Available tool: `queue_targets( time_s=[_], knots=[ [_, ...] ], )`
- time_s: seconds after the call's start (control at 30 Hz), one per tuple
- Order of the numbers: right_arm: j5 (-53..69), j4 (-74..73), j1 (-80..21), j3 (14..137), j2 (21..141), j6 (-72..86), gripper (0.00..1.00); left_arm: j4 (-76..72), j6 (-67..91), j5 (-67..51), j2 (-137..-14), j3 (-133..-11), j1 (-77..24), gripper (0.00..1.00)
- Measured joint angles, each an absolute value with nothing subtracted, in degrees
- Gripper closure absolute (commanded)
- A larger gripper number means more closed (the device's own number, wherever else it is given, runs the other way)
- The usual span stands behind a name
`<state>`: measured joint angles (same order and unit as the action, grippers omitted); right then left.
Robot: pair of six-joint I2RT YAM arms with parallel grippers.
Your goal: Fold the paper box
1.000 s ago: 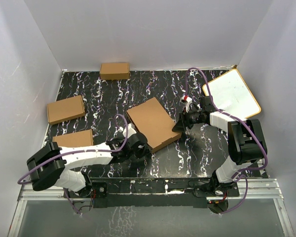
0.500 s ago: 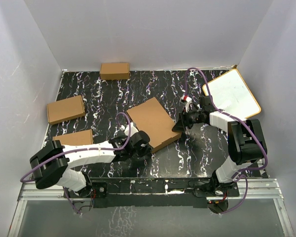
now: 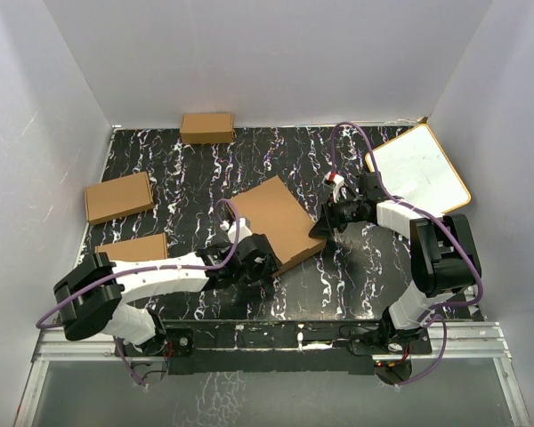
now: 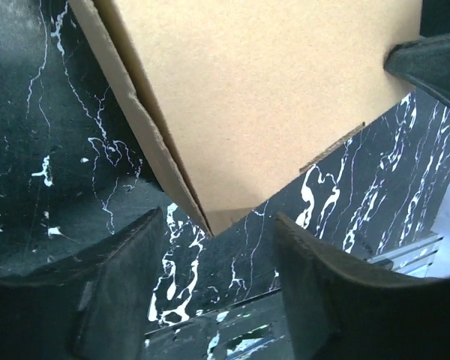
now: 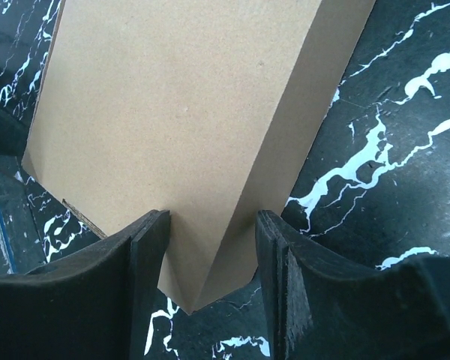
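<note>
A: Left gripper point(image 4: 217, 220), how do the jaws stand?

B: Spread wide, holding nothing. The near corner of the paper box point(image 4: 270, 97) pokes into the gap between the fingers point(image 4: 120, 285) and touches neither. The black marbled table point(image 4: 45, 150) shows either side of the corner.

A: Right gripper point(image 5: 210, 217)?

B: Half open around the next corner of the same box. Cardboard fills the gap from finger to finger.

A: So the box lies where?

B: Closed up, between the two grippers, stretching away ahead of each. Can't tell if the corner between the right fingers is off the table.

A: Anything else around?

B: Three small boxes point(image 3: 118, 197) to the left of the left gripper and beyond it. A white board point(image 3: 418, 169) is behind the right gripper, well apart from the box.
</note>
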<state>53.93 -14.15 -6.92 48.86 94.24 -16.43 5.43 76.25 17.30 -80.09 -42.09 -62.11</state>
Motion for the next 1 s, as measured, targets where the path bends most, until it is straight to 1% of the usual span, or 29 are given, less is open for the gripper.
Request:
queue_targets(
  time_s=[0.03,0.1,0.17,0.2,0.37,0.5,0.6,0.67,0.83,0.9,1.0],
  knots=[
    [53.9,-14.5,-7.1,49.0,94.2,-16.4,0.44,5.5,74.8,17.2,-79.9,-42.1,-62.1,0.28],
    [53.9,-15.0,-7.4,49.1,94.2,-16.5,0.43,5.7,71.1,17.0,-78.1,-42.0,-62.1,0.19],
    [54.1,-15.3,-7.4,49.1,94.2,-16.6,0.42,4.6,66.5,16.8,-74.5,-41.3,-62.1,0.07],
    [54.2,-15.5,-7.4,49.1,94.2,-16.6,0.42,3.9,64.1,16.7,-72.3,-40.7,-62.1,0.03],
    [55.5,-16.5,-7.0,49.1,94.2,-16.3,0.39,0.3,53.2,13.7,-62.6,-39.3,-59.1,0.03],
    [57.0,-16.6,-6.6,49.0,94.2,-15.4,0.33,-9.2,51.0,2.9,-58.9,-33.6,-46.3,0.03],
    [58.3,-16.5,-6.0,48.9,94.2,-14.4,0.29,-15.1,51.9,-2.9,-58.9,-28.0,-38.7,0.03],
    [59.0,-16.5,-5.8,48.9,94.2,-13.8,0.26,-17.4,52.7,-5.9,-59.2,-25.3,-36.3,0.03],
    [59.0,-16.7,-5.7,49.6,94.7,-13.3,0.25,-23.8,55.0,-11.3,-60.2,-21.4,-31.4,0.03],
    [58.9,-18.0,-5.8,52.7,96.8,-13.2,0.25,-25.6,55.5,-11.9,-60.8,-20.9,-30.0,0.03],
    [58.9,-19.4,-5.7,60.6,102.5,-12.6,0.25,-27.5,56.0,-11.9,-62.0,-20.6,-29.1,0.03]
  ],
)
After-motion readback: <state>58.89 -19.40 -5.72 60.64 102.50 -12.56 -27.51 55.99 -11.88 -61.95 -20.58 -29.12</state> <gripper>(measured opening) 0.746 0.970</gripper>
